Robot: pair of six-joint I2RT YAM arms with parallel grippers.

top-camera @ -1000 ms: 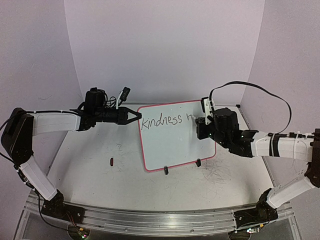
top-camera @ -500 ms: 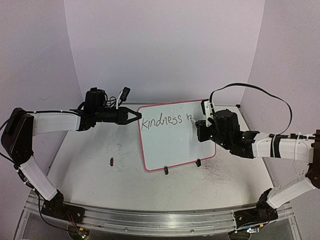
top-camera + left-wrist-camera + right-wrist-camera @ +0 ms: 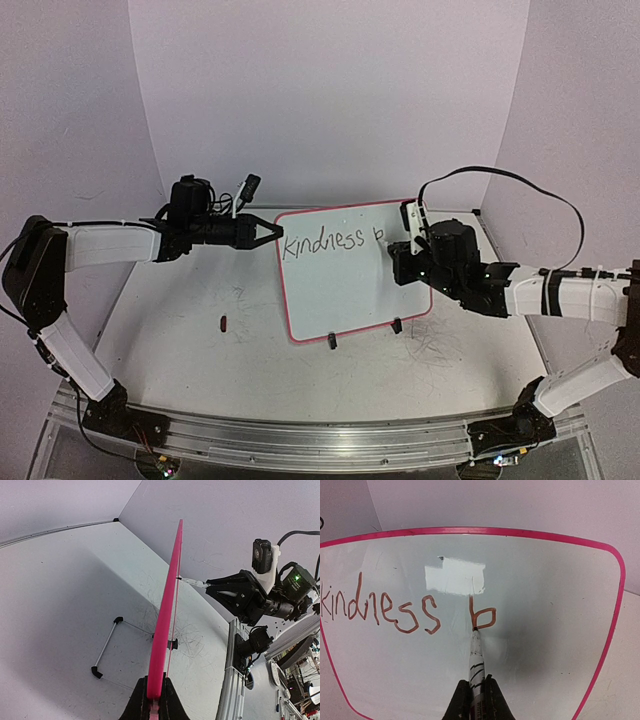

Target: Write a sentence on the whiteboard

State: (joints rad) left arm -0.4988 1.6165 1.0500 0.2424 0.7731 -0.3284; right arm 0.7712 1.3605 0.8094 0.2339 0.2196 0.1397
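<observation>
The whiteboard (image 3: pixel 345 290) stands propped in the middle of the table, white with a pink frame (image 3: pixel 470 530) and two black clip feet. My left gripper (image 3: pixel 277 232) is shut on its left edge; in the left wrist view the pink frame (image 3: pixel 167 605) runs edge-on out of the gripper (image 3: pixel 153 700). My right gripper (image 3: pixel 476 692) is shut on a white marker (image 3: pixel 477 655), its tip touching the board. The sentence (image 3: pixel 395 607) reads "kindness b" on one line, and the tip rests at the lower left of the "b" (image 3: pixel 482 617). From above, the writing (image 3: pixel 325 242) sits on the board's upper part.
A small dark cap-like piece (image 3: pixel 223 322) lies on the table left of the board. The tabletop (image 3: pixel 200 350) is scuffed with pen marks. A wire stand (image 3: pixel 107 647) lies behind the board. Lilac walls close in the back and sides. The right arm's black cable (image 3: pixel 520 185) loops above it.
The right gripper has drawn the loop of the "b" after "kindness", turning an open stroke into a closed letter. The left gripper and the board have stayed still.
</observation>
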